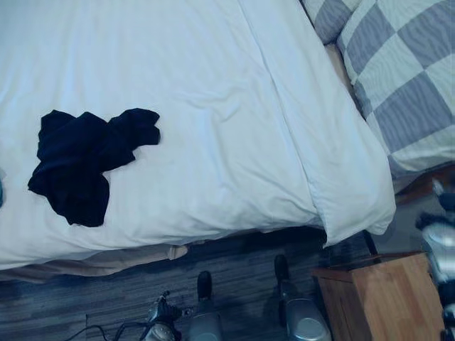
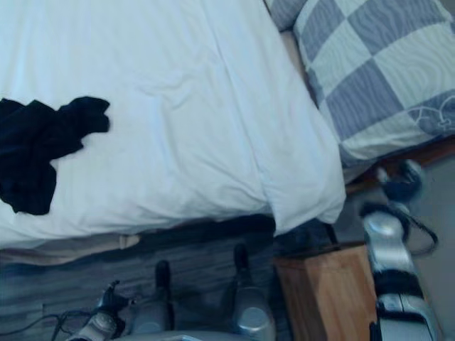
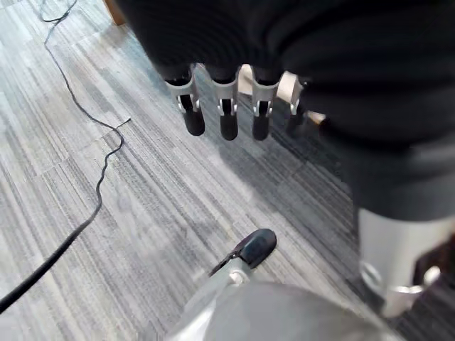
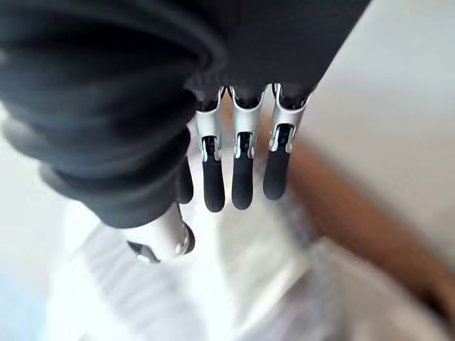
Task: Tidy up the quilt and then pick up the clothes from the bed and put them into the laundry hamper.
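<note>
A white quilt [image 1: 213, 106] lies spread over the bed, and its near right corner [image 1: 355, 217] hangs over the bed's edge. A crumpled heap of black clothes [image 1: 82, 163] rests on the quilt at the left, close to the near edge. My left hand [image 3: 227, 106] hangs low over the grey floor, its fingers straight and holding nothing. My right hand [image 2: 402, 181] is raised beside the bed's right end, near the pillow. In the right wrist view its fingers [image 4: 242, 160] hang straight and empty above pale bedding.
A grey and white checked pillow [image 1: 405, 78] lies at the bed's right end. A wooden bedside cabinet [image 1: 387, 298] stands on the floor at the lower right, just under my right arm. A beige sheet [image 1: 106, 261] shows under the quilt's near edge.
</note>
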Controlling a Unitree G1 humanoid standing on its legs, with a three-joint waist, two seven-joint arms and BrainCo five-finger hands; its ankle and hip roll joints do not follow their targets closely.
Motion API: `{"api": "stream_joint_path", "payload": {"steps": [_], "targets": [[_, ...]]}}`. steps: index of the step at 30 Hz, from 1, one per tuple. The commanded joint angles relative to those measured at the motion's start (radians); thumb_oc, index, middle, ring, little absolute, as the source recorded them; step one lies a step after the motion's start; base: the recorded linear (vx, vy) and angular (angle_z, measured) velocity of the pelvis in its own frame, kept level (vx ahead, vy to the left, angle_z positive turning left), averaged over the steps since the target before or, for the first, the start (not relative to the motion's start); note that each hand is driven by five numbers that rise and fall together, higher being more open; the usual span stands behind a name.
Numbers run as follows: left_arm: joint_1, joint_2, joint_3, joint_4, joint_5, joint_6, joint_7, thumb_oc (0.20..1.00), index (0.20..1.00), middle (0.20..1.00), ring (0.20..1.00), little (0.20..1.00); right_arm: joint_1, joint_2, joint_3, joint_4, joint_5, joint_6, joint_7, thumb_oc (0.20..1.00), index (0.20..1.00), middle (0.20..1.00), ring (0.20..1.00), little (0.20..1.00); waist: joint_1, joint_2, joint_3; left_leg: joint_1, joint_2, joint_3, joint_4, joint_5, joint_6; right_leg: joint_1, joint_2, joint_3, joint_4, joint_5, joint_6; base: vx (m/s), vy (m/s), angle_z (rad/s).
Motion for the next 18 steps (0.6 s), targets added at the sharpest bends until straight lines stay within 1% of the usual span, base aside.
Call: {"api": "stream_joint_path", "payload": {"steps": [1,2,4,5,6,7,8,10,11,12,13,14,15,16,17,18], "targets": [[-0.066,0.039,-0.025,0.034,0.023,-0.015,0.018,1.0,1.0,1.0,1.0,1.0,-0.206,-0.047,0.048,0.008,-0.072,-0.021,0.01,0.2,0.2,0.2,0.2,0.2,0.068,-0.02,0.11,0.004,-0.033,-0.02,0.099,-0.134,0.005,-0.021,-0.04,0.007,0.164,-0.215,0.018,-0.11,-0.044,0.05],[-0.067,0.043,-0.024,0.031,0.017,-0.017,0.022,1.0,1.0,1.0,1.0,1.0,-0.24,-0.05,0.076,0.033,-0.074,-0.014,0.013,0.2,0.2,0.2,0.2,0.2,0.07,-0.017,0.12,-0.018,-0.036,-0.016,0.12,-0.135,0.003,-0.038,-0.043,0.01,0.175,-0.216,0.017,-0.06,-0.022,0.03],[-0.077,0.047,-0.019,0.015,-0.011,-0.022,0.041,1.0,1.0,1.0,1.0,1.0,-0.288,-0.021,0.152,0.146,-0.08,0.014,0.042,0.2,0.2,0.2,0.2,0.2,0.077,-0.006,0.149,-0.067,-0.045,-0.005,0.176,-0.141,-0.003,-0.082,-0.049,0.016,0.213,-0.219,0.013,-0.08,-0.025,0.09],[-0.077,0.047,-0.018,0.015,-0.011,-0.022,0.041,1.0,1.0,1.0,1.0,1.0,-0.29,-0.02,0.154,0.148,-0.079,0.013,0.041,0.2,0.2,0.2,0.2,0.2,0.077,-0.006,0.148,-0.069,-0.045,-0.005,0.179,-0.143,-0.003,-0.084,-0.049,0.017,0.215,-0.22,0.013,-0.06,-0.008,0.12],[-0.08,0.044,-0.017,0.007,-0.016,-0.026,0.051,1.0,1.0,1.0,1.0,1.0,-0.277,0.001,0.168,0.208,-0.071,0.015,0.057,0.2,0.2,0.2,0.2,0.2,0.077,-0.005,0.158,-0.084,-0.048,-0.002,0.196,-0.146,-0.004,-0.096,-0.05,0.019,0.226,-0.223,0.011,-0.06,-0.001,0.05],[-0.087,0.042,-0.006,-0.001,-0.038,-0.029,0.053,1.0,1.0,1.0,1.0,1.0,-0.231,0.055,0.181,0.315,-0.02,0.014,0.103,0.2,0.2,0.2,0.2,0.2,0.078,-0.001,0.174,-0.092,-0.048,-0.004,0.218,-0.154,-0.004,-0.103,-0.048,0.02,0.241,-0.228,0.01,-0.07,-0.001,0.03],[-0.088,0.042,-0.006,-0.001,-0.038,-0.029,0.053,1.0,1.0,1.0,1.0,1.0,-0.232,0.055,0.181,0.316,-0.02,0.013,0.103,0.2,0.2,0.2,0.2,0.2,0.077,-0.002,0.172,-0.096,-0.049,-0.004,0.216,-0.151,-0.004,-0.106,-0.049,0.02,0.239,-0.225,0.01,-0.05,-0.006,-0.01],[-0.103,0.05,0.012,0.019,-0.049,-0.02,0.052,1.0,1.0,1.0,1.0,1.0,-0.116,0.133,0.163,0.456,0.034,0.029,0.172,0.2,0.2,0.2,0.2,0.2,0.07,-0.006,0.175,-0.099,-0.052,-0.009,0.23,-0.159,-0.002,-0.102,-0.049,0.013,0.239,-0.227,0.011,-0.04,-0.01,0.01],[-0.102,0.05,0.012,0.019,-0.049,-0.02,0.052,1.0,1.0,1.0,1.0,1.0,-0.115,0.134,0.163,0.455,0.034,0.029,0.172,0.2,0.2,0.2,0.2,0.2,0.07,-0.006,0.175,-0.099,-0.052,-0.01,0.231,-0.159,-0.002,-0.102,-0.05,0.013,0.239,-0.227,0.011,-0.03,0.015,0.13],[-0.106,0.056,0.015,0.033,-0.044,-0.013,0.05,1.0,1.0,1.0,1.0,1.0,-0.041,0.183,0.138,0.511,0.075,0.034,0.199,0.2,0.2,0.2,0.2,0.2,0.061,-0.012,0.168,-0.089,-0.052,-0.009,0.227,-0.165,0.002,-0.091,-0.051,0.01,0.233,-0.225,0.013,-0.01,0.021,0.12],[-0.105,0.056,0.014,0.033,-0.044,-0.013,0.05,1.0,1.0,1.0,1.0,1.0,-0.04,0.184,0.137,0.511,0.075,0.034,0.199,0.2,0.2,0.2,0.2,0.2,0.062,-0.012,0.168,-0.088,-0.052,-0.008,0.227,-0.165,0.002,-0.09,-0.051,0.01,0.233,-0.225,0.013,-0.02,0.043,0.11],[-0.104,0.057,0.016,0.036,-0.041,-0.01,0.049,1.0,1.0,1.0,1.0,1.0,0.008,0.211,0.131,0.525,0.085,0.033,0.217,0.2,0.2,0.2,0.2,0.2,0.055,-0.017,0.162,-0.081,-0.051,-0.006,0.224,-0.17,0.003,-0.083,-0.051,0.009,0.227,-0.223,0.013,0.0,0.067,0.09],[-0.096,0.056,0.024,0.039,-0.039,-0.004,0.045,1.0,1.0,1.0,1.0,1.0,0.099,0.262,0.115,0.543,0.108,0.038,0.249,0.2,0.2,0.2,0.2,0.2,0.043,-0.031,0.141,-0.057,-0.05,0.001,0.211,-0.178,0.008,-0.054,-0.054,0.002,0.205,-0.215,0.016,0.0,0.067,0.1],[-0.096,0.057,0.023,0.039,-0.039,-0.004,0.045,1.0,1.0,1.0,1.0,1.0,0.101,0.262,0.115,0.542,0.108,0.038,0.249,0.2,0.2,0.2,0.2,0.2,0.043,-0.031,0.141,-0.056,-0.05,0.001,0.21,-0.178,0.008,-0.052,-0.054,0.002,0.204,-0.215,0.017,0.03,0.069,0.06],[-0.088,0.056,0.028,0.039,-0.036,0.0,0.042,1.0,1.0,1.0,1.0,1.0,0.149,0.29,0.108,0.557,0.112,0.041,0.267,0.2,0.2,0.2,0.2,0.2,0.036,-0.039,0.126,-0.04,-0.051,0.007,0.203,-0.183,0.012,-0.036,-0.056,-0.002,0.189,-0.208,0.019,0.0,0.0,0.0],[-0.088,0.056,0.028,0.039,-0.036,0.0,0.042,1.0,1.0,1.0,1.0,1.0,0.149,0.29,0.108,0.557,0.112,0.041,0.267,0.2,0.2,0.2,0.2,0.2,0.036,-0.04,0.126,-0.04,-0.051,0.007,0.203,-0.183,0.012,-0.035,-0.056,-0.002,0.189,-0.208,0.019,0.05,0.094,0.0]]}}
